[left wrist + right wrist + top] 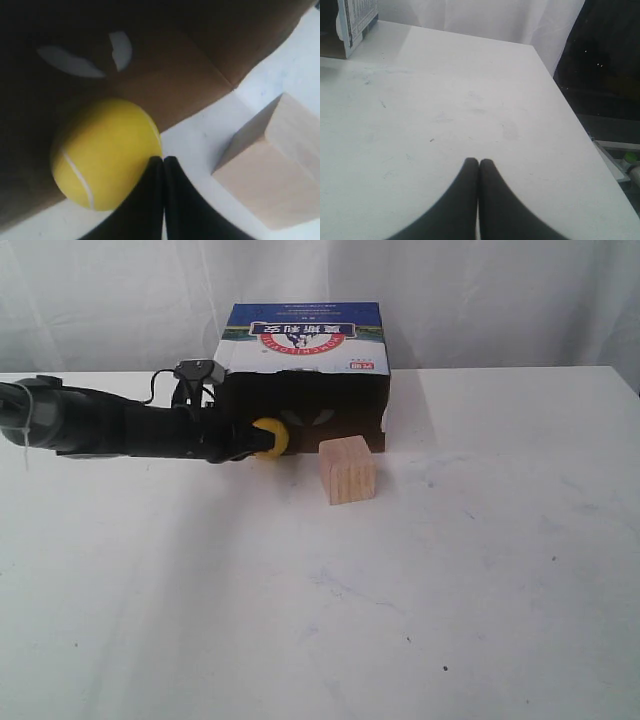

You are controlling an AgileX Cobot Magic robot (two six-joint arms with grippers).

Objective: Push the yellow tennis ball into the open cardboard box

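The yellow tennis ball (pixel 271 438) (pixel 106 153) sits at the mouth of the open cardboard box (pixel 305 350) (pixel 200 55), partly over the box's brown floor flap. My left gripper (pixel 243 441) (pixel 163 160) is shut with nothing in it. Its black fingertips touch the ball's side that faces away from the box. The box lies on its side with the dark opening facing the camera and a blue printed panel on top. My right gripper (pixel 479 162) is shut and empty over bare white table, and does not show in the exterior view.
A pale wooden cube (pixel 347 469) (pixel 270 170) stands just right of the ball, in front of the box's right corner. White table (pixel 400 590) spreads all round. The right wrist view shows the table's far edge (pixel 555 85) and a box corner (pixel 355 22).
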